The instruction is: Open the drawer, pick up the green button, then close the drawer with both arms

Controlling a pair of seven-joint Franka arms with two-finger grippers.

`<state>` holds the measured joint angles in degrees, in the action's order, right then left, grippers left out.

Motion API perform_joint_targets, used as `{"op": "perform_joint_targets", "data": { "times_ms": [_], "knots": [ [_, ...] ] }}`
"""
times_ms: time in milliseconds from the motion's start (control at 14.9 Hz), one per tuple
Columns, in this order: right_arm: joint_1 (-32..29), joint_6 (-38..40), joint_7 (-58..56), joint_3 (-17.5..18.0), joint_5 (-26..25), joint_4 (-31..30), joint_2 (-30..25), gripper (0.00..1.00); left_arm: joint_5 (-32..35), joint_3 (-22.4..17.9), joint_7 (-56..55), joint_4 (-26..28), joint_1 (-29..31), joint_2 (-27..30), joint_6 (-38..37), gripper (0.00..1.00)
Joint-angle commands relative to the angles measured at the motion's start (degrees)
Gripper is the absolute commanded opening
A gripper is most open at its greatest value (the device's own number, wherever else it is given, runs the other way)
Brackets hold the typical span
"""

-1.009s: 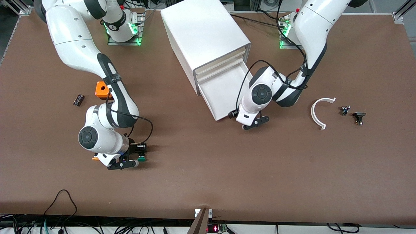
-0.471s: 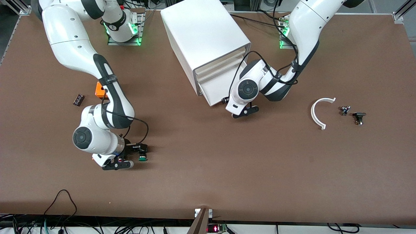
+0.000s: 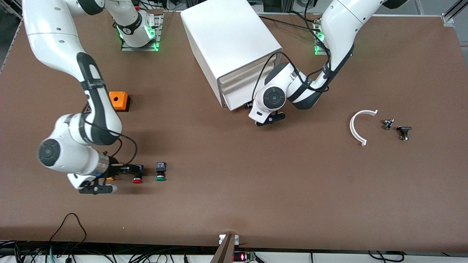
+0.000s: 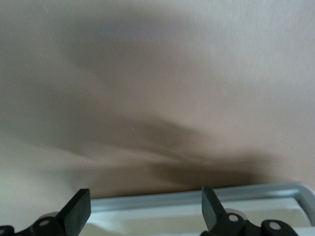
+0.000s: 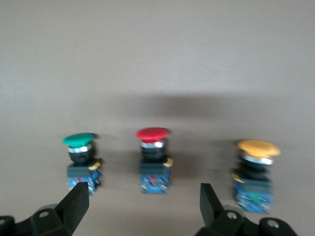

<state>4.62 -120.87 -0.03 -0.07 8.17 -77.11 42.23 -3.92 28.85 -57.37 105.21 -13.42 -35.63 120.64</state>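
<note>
The green button lies free on the table beside a red-capped button, apart from both grippers. The right wrist view shows the green button, the red one and a yellow one in a row. My right gripper is open and empty, just short of the red button toward the right arm's end. The lower drawer sits pushed almost flush into the white cabinet. My left gripper is open at the drawer's front, with its rim between the fingers.
An orange box stands between the right arm and the cabinet. A white curved piece and two small dark parts lie toward the left arm's end of the table.
The left gripper moved toward the cabinet and the drawer slid in with it. The right gripper let go of the green button and drew back toward the right arm's end.
</note>
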Motion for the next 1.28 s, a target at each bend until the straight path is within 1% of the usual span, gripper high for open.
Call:
{"op": "perform_joint_targets", "data": {
  "times_ms": [0,202,336,404,538,605,807,942,1076,1211],
  "knots": [
    [-0.05,0.02,-2.96,-2.55,-0.17,-9.35,-8.72,1.00,-2.15,1.82,0.15,1.57,0.76,0.91,-0.49,0.99],
    [-0.05,0.11,-3.31,-4.14,-3.32,-17.26,-18.38,1.00,-2.15,1.91,0.15,2.45,0.41,0.74,-0.49,0.99],
    [-0.05,0.29,-3.40,-4.85,-3.77,-21.92,-23.93,1.00,-2.76,1.91,0.15,2.54,0.32,0.21,-0.49,0.99],
    [0.04,1.59,-3.14,-4.94,-3.77,-23.51,-26.56,1.00,-3.81,1.91,0.15,2.54,0.24,0.21,-0.49,0.99],
    [0.04,7.03,-2.44,-5.02,-4.03,-23.88,-30.53,1.00,-4.17,2.08,0.15,2.54,0.15,0.30,-0.49,0.99],
    [0.04,9.58,-2.35,-5.03,-4.47,-23.88,-32.28,1.00,-4.26,2.87,0.15,2.45,0.32,0.21,-0.49,0.99],
    [0.04,15.56,-1.12,-4.94,-7.80,-23.79,-37.12,1.00,-4.43,3.23,0.15,2.54,0.50,0.21,-0.75,0.99],
    [0.04,20.04,0.46,-4.85,-9.04,-23.71,-40.20,1.00,-4.43,3.23,0.24,2.54,0.41,0.21,-0.84,0.99],
    [0.13,25.22,0.55,-4.41,-9.57,-22.48,-42.23,1.00,-4.35,3.31,0.24,2.45,1.02,0.47,-1.98,0.99],
    [0.21,29.54,0.47,-4.24,-10.01,-20.03,-43.11,1.00,-4.35,3.31,0.33,1.40,2.68,1.26,-5.05,0.99]
  ]
}}
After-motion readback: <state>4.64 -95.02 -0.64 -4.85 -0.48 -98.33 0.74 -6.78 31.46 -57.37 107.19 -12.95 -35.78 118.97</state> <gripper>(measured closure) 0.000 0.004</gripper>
